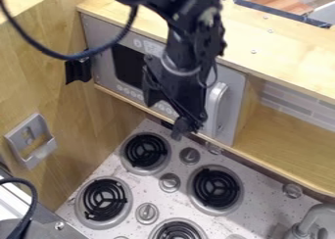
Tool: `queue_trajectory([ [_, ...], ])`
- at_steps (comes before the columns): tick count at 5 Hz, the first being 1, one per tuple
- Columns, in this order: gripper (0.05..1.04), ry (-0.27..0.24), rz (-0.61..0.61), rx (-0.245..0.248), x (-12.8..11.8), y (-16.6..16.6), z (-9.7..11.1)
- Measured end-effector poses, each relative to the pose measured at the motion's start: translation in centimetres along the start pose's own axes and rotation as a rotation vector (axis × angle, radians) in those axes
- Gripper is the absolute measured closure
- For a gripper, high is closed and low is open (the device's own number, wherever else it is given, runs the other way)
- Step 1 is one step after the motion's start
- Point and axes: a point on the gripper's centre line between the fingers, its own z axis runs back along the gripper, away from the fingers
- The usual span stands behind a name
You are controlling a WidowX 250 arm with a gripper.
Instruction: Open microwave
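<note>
I'm lining up for the grasp, my gripper (163,120) hanging spread beside the microwave handle (213,106); next is calling for straddling it, then pulling.

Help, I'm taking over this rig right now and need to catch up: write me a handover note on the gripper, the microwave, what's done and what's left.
Gripper: hangs in front of the microwave, above the stove, close to the handle. Whether it touches the handle, I can't tell.
Microwave: under the wooden counter, handle upright on the right in the view.
Done: no opening yet; the door looks shut.
Left: get hold of the handle and pull the door open.
</note>
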Motion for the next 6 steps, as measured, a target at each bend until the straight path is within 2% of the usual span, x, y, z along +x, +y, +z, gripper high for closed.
queue_trajectory([
  [2, 0.083, -0.059, 0.117, 0.006, 3.3, 0.1, -2.2],
  [3, 0.083, -0.101, 0.195, 0.008, 4.8, 0.6, -2.3],
  [4, 0.083, -0.134, 0.259, -0.031, 6.0, 1.1, -3.0],
  [6, 0.083, -0.123, 0.292, -0.147, 8.1, 1.4, -4.5],
])
